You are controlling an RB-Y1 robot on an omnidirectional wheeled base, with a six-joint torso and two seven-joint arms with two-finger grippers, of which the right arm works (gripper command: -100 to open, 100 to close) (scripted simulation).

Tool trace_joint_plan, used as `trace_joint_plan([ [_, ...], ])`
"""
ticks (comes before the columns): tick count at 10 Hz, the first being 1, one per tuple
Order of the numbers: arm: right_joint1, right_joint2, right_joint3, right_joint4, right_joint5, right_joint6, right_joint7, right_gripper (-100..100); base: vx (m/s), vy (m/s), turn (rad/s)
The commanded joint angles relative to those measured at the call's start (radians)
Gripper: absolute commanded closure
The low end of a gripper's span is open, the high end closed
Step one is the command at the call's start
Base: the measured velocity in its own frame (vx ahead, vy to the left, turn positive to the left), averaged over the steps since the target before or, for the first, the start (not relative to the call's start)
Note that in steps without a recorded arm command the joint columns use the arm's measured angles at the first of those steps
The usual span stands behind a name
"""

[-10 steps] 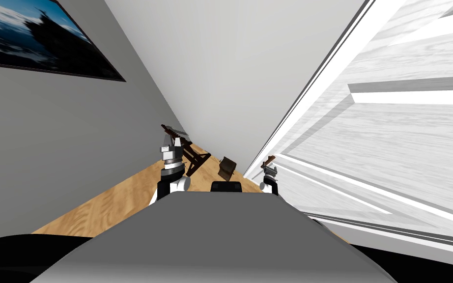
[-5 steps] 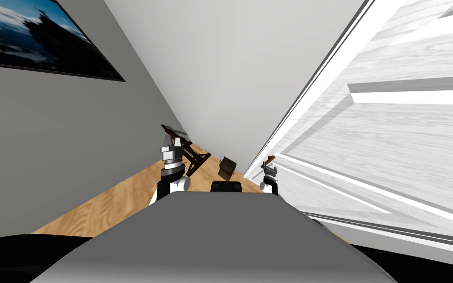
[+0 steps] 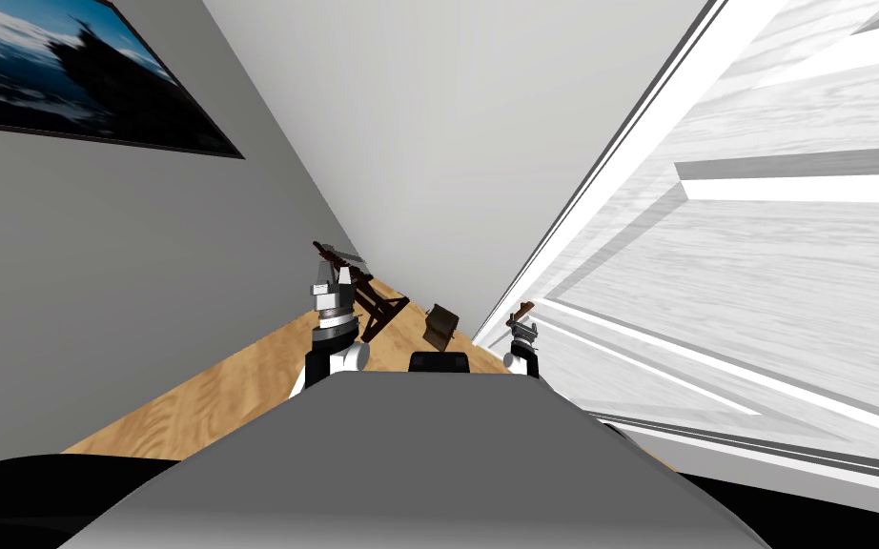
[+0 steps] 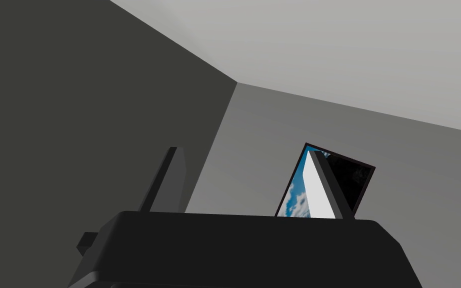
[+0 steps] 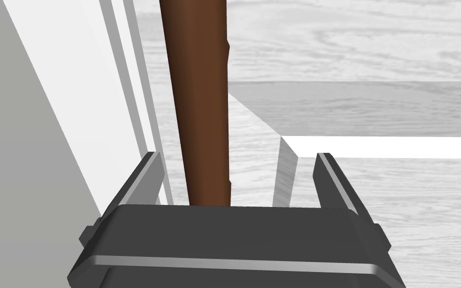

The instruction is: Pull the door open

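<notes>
A white, wood-grained panelled door takes up the right side of the head view, with its pale frame running along its edge. A brown lever handle stands out from the door and runs up between my right gripper's fingers, nearer one of them and touched by neither. My right gripper is open around the handle, at the door's edge in the head view. My left gripper is held up over the floor to the left, open and holding nothing.
A grey wall with a dark-framed picture stands close on the left. Ahead on the wooden floor are a dark brown folding piece of furniture and a small brown object, before a light far wall.
</notes>
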Motion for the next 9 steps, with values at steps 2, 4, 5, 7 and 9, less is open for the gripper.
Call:
trace_joint_plan([
  [2,0.0,0.0,0.0,0.0,0.0,0.0,0.0,-100,0.0,0.0,0.0],
  [4,0.0,0.0,0.0,0.0,0.0,0.0,0.0,-100,0.0,-0.006,0.017],
  [5,-0.001,0.001,-0.001,0.0,0.0,0.0,0.001,-100,0.0,0.004,-0.011],
  [7,-0.001,0.001,-0.001,0.0,0.0,0.0,0.001,-100,-0.001,-0.005,0.013],
  [9,-0.001,0.001,-0.001,0.0,0.0,0.0,0.001,-100,0.0,0.001,-0.003],
])
